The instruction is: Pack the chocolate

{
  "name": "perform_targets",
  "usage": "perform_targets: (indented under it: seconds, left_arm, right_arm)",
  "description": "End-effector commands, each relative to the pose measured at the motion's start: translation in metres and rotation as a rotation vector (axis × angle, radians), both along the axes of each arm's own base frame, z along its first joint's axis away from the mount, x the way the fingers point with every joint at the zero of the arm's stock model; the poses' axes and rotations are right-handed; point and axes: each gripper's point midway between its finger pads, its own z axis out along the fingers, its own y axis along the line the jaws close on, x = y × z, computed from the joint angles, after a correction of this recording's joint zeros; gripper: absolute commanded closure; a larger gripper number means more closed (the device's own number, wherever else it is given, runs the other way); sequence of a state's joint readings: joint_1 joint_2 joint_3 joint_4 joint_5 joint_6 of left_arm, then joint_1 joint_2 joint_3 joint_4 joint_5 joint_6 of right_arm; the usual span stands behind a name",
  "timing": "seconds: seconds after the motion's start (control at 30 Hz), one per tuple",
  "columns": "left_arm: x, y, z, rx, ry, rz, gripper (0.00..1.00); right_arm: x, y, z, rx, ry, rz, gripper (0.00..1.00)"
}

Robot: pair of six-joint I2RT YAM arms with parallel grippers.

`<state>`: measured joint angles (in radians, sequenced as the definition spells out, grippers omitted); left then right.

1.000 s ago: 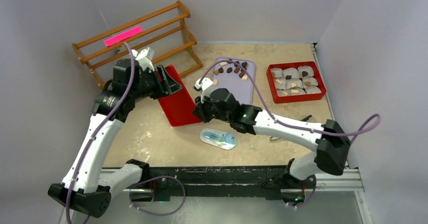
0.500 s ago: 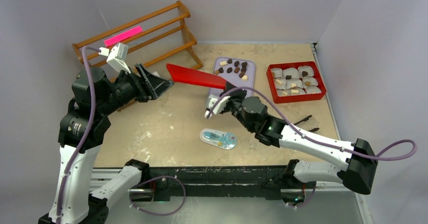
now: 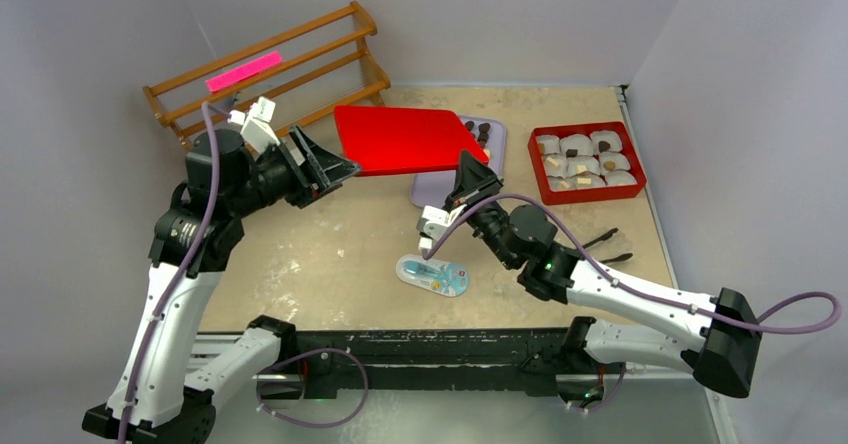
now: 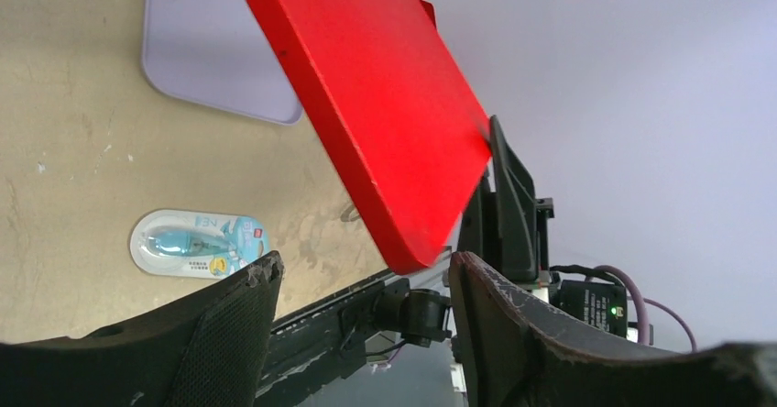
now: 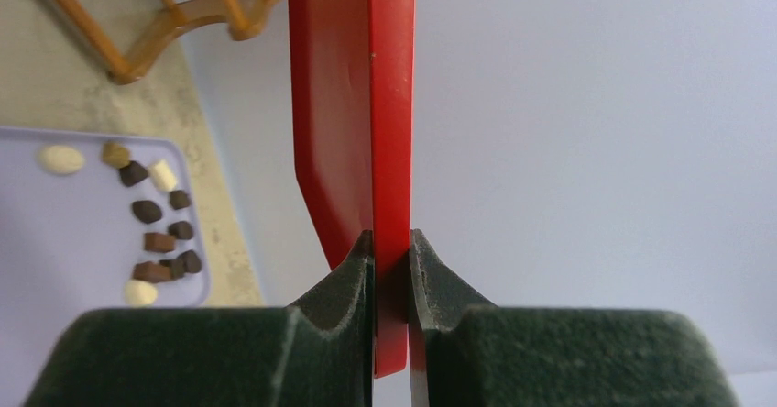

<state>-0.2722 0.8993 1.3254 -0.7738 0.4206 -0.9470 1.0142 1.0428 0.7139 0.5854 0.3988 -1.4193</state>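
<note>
Red flat lid (image 3: 400, 139) is up in the air over the left part of the lavender tray (image 3: 497, 149). The right gripper (image 5: 392, 242) pinches the lid's thin edge, jaws narrow on it. The left gripper (image 4: 366, 269) is spread wide at the lid's other corner, not clamping it. Loose chocolate (image 5: 151, 213), dark and cream, sits on the tray. More pieces sit in white paper cups (image 3: 577, 146) inside the red box (image 3: 585, 192) at right. A blue-white packet (image 3: 433, 275) lies on the table.

Left arm (image 3: 170, 304) jaws gape; right arm (image 3: 610, 286) jaws pinch tight.
</note>
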Motion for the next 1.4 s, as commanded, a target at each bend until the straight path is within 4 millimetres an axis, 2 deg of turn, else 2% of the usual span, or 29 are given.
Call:
perform_targets:
  seconds: [0.0,0.27,0.4,0.53,0.67,0.87,0.93,1.0,1.13,1.23,1.37]
  left_arm:
    - [0.008,-0.006,0.008,-0.065,-0.011,-0.003,0.34]
    - [0.022,-0.022,0.002,-0.153,0.016,-0.045,0.36]
    - [0.023,-0.031,-0.003,-0.21,0.047,-0.09,0.48]
    - [0.023,-0.03,-0.005,-0.222,0.047,-0.08,0.61]
    - [0.02,-0.032,-0.002,-0.259,0.038,-0.091,0.81]
    - [0.016,-0.037,0.012,-0.339,0.011,-0.124,1.0]
    - [0.016,-0.037,0.015,-0.343,0.001,-0.124,1.0]
    - [0.017,-0.037,0.018,-0.341,-0.02,-0.124,1.0]
    - [0.022,-0.035,0.023,-0.361,-0.049,-0.104,1.0]
    - [0.027,-0.035,0.025,-0.371,-0.077,-0.098,1.0]
    - [0.038,-0.038,0.023,-0.365,-0.098,-0.098,1.0]
  right_arm:
    - [-0.011,-0.012,0.043,0.096,-0.125,0.006,1.0]
    - [-0.013,-0.012,0.042,0.089,-0.138,0.016,1.0]
    - [-0.011,-0.008,0.035,0.078,-0.115,0.025,1.0]
    - [-0.01,-0.004,0.028,0.065,-0.105,0.028,0.98]
    - [-0.007,-0.002,0.011,0.041,-0.075,0.028,0.92]
    - [-0.005,-0.004,-0.017,0.038,-0.035,0.007,0.76]
    - [-0.004,-0.006,-0.023,0.057,-0.008,-0.001,0.68]
    - [-0.003,-0.008,-0.035,0.079,0.054,-0.011,0.57]
    - [-0.007,-0.007,-0.072,0.127,0.259,0.005,0.33]
    - [-0.015,-0.009,-0.092,0.198,0.395,0.009,0.3]
    - [-0.035,-0.004,-0.111,0.294,0.567,0.086,0.3]
